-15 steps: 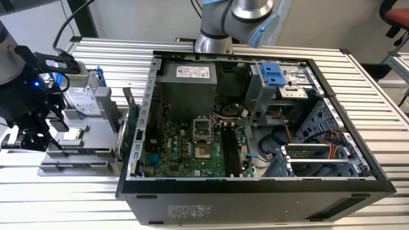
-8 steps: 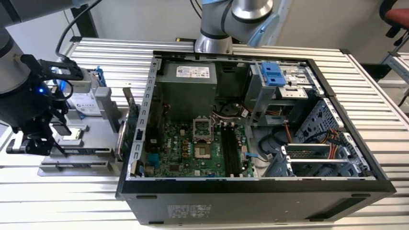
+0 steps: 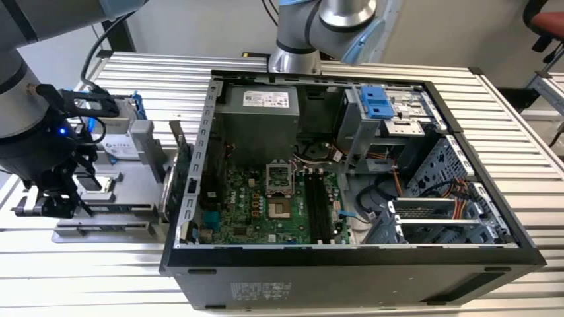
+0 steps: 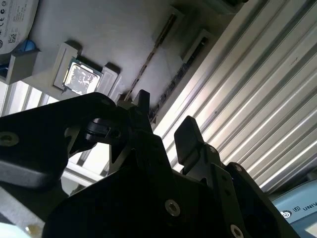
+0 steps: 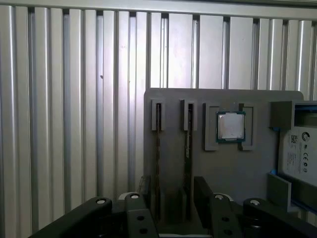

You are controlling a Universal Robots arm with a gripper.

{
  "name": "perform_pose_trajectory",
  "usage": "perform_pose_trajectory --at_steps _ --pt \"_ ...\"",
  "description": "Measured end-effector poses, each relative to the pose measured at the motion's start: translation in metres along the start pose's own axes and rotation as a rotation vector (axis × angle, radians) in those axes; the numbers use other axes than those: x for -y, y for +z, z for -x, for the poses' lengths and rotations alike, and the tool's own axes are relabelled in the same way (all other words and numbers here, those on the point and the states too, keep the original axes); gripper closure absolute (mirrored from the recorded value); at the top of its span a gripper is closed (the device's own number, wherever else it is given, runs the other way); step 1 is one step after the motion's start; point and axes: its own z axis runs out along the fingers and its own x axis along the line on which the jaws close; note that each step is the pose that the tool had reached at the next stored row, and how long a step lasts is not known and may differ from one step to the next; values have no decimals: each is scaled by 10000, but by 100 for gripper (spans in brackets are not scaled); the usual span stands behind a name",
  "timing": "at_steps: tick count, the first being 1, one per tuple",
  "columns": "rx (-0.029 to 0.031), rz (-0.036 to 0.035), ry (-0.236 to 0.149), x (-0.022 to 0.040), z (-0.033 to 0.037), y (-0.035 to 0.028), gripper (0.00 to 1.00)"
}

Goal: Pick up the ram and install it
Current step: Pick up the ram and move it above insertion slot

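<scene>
**Gripper (image 5: 176, 187) open above the grey tray (image 5: 223, 168)**

We see its fingers (image 5: 204, 191) spread wide, holding nothing. The ram (image 5: 188, 141) stands on edge in a tray slot (a processor (image 5: 230, 126) sits in the neighbouring recess), in line with the gap between the fingers.

The gripper (image 5: 172, 184) is black, the tray (image 5: 171, 141) grey, the ribbed table (image 5: 74, 99) silver, the motherboard (image 3: 251, 211) green.
</scene>
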Motion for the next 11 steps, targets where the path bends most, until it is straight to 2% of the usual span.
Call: perform_pose_trajectory --at_steps 11 --pt "-40 -2 12 20 -6 97 0"
